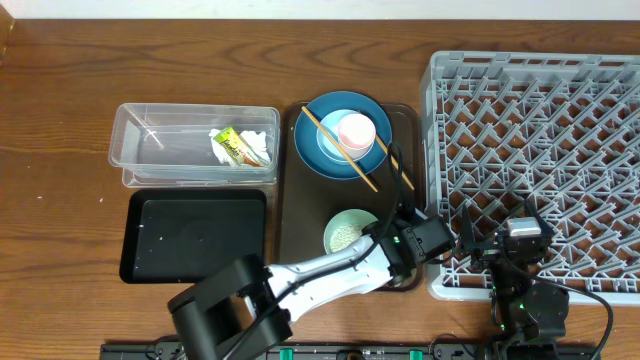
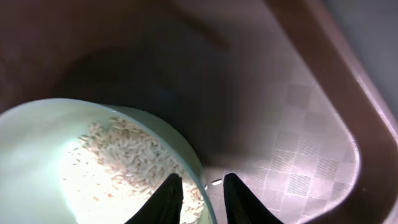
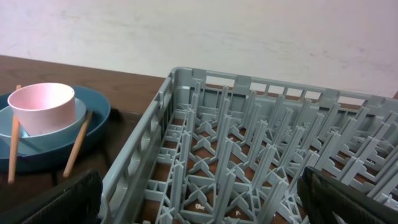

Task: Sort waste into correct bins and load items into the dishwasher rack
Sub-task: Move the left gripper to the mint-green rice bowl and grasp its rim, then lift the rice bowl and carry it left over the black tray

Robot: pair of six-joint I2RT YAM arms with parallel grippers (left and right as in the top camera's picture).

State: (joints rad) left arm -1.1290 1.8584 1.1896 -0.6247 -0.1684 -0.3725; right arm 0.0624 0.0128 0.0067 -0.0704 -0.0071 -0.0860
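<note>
My left gripper (image 1: 388,238) (image 2: 200,177) is closing on the right rim of the pale mint bowl (image 1: 345,222) (image 2: 37,143), one finger inside and one outside. The bowl holds white rice (image 2: 124,155) and sits on the brown serving tray (image 1: 300,200) (image 2: 311,124). The blue plate (image 1: 310,150) (image 3: 93,118) carries the light-blue bowl (image 1: 330,140), the pink-white cup (image 1: 356,130) (image 3: 42,107) and chopsticks (image 1: 340,148) (image 3: 78,144). My right gripper (image 1: 520,245) (image 3: 199,186) is open and empty over the front left corner of the grey dishwasher rack (image 1: 560,130) (image 3: 261,137).
The clear tub (image 1: 160,150) at the back left holds the yellow-green wrapper (image 1: 232,146) and the white tissue (image 1: 258,145). The black tray (image 1: 195,235) lies in front of it. A second chopstick (image 1: 398,165) lies on the serving tray's right side.
</note>
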